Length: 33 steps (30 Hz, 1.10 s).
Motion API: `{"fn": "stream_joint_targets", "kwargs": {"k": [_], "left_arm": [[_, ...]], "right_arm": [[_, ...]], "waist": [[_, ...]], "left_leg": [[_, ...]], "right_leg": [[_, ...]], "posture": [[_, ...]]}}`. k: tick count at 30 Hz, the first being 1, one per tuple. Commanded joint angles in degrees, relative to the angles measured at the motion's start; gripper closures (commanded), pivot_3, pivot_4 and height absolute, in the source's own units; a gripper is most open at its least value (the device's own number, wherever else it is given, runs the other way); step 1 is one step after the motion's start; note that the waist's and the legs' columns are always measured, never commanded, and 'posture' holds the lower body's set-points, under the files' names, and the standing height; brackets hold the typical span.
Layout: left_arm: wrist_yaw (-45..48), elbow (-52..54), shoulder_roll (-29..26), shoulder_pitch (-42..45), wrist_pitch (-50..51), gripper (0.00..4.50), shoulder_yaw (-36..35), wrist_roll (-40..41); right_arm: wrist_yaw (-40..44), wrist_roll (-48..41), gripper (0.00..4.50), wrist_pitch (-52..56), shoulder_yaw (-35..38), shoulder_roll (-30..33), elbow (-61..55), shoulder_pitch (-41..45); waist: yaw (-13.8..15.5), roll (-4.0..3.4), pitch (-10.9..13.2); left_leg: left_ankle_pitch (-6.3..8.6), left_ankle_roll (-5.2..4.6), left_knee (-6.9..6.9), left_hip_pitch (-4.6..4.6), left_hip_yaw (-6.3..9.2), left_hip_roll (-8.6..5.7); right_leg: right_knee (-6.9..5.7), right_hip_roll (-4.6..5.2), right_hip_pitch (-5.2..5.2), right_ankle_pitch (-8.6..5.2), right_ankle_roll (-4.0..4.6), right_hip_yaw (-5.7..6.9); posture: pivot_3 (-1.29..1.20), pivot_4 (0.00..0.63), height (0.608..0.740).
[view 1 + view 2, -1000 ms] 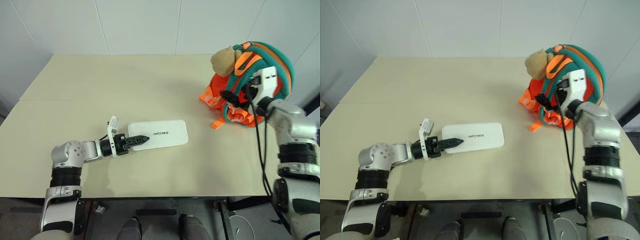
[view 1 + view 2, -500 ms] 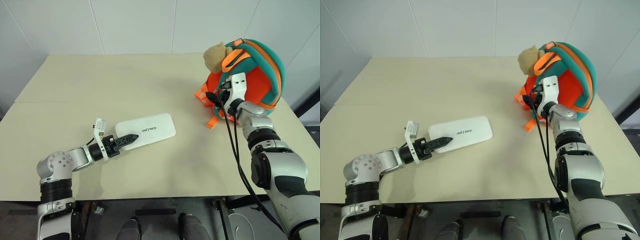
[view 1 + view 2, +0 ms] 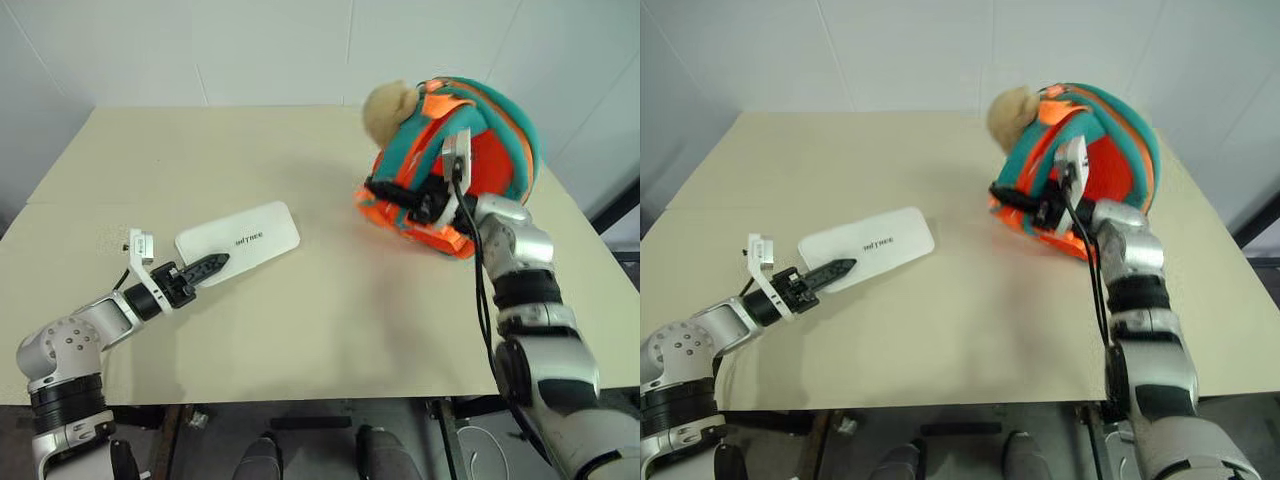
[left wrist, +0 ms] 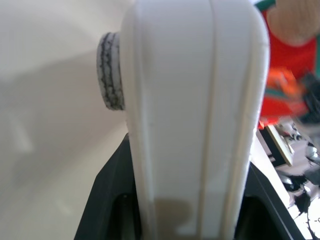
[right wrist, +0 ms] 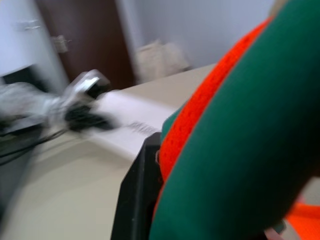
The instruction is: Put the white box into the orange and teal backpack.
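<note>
The white box is flat with small dark lettering and lies left of the table's middle. My left gripper is shut on its near end. In the left wrist view the white box runs edge-on between the black fingers. The orange and teal backpack leans at the right, with a tan plush toy at its top. My right gripper is shut on a teal and orange strap at the backpack's left side.
The beige table has its front edge close below both arms. A white wall stands behind its far edge. A black cable runs along my right forearm. Open tabletop lies between the box and the backpack.
My right gripper has shut on the backpack's strap, and the backpack has shifted left and tipped. My left gripper has carried the white box to the left.
</note>
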<state>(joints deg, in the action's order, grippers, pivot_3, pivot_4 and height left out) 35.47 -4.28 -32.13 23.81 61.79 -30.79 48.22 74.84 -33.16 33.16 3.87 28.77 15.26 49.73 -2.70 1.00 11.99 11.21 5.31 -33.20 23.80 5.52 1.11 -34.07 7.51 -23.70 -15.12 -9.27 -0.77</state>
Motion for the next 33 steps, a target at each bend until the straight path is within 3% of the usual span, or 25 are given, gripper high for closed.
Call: {"fn": "stream_joint_targets", "kwargs": {"k": [1,7,19,33], "left_arm": [[2.4,1.6,-1.6,0.5,-1.0,3.13,-4.0,4.5],[6.5,7.2,-3.4,0.7,-2.2,3.13,-5.5,10.2],[5.1,18.6,-6.3,2.8,-3.6,3.13,-7.4,23.9],[17.2,12.3,-11.4,2.1,-17.8,3.13,9.6,4.8]], "right_arm": [[1.9,-13.3,4.33,13.9,2.0,3.4,-16.3,-1.4],[1.7,-24.0,4.33,28.3,3.6,12.3,-25.7,-7.1],[1.6,-20.6,4.33,23.6,-0.3,14.6,-27.1,-13.9],[0.4,-21.8,4.33,23.2,0.3,15.0,-28.6,-15.2]], "waist": [[0.0,0.00,0.0],[1.1,0.10,0.0],[1.0,0.15,0.0],[2.5,0.16,0.0]], "left_leg": [[0.01,0.00,-0.03,0.05,-0.01,0.00],[0.22,-0.24,-0.27,0.12,-0.04,0.00],[0.33,-0.37,-0.88,0.26,-0.05,0.00],[0.32,-0.38,-0.91,0.27,-0.06,0.01]], "right_leg": [[0.00,0.00,-0.05,-0.02,0.00,0.00],[0.24,0.00,-0.03,-0.06,0.06,0.02],[0.22,0.01,0.05,0.01,0.09,0.02],[0.25,0.00,0.06,-0.08,0.38,0.03]], "posture": [[0.00,0.150,0.740],[0.00,0.150,0.740],[0.00,0.150,0.740],[0.00,0.150,0.740]]}}
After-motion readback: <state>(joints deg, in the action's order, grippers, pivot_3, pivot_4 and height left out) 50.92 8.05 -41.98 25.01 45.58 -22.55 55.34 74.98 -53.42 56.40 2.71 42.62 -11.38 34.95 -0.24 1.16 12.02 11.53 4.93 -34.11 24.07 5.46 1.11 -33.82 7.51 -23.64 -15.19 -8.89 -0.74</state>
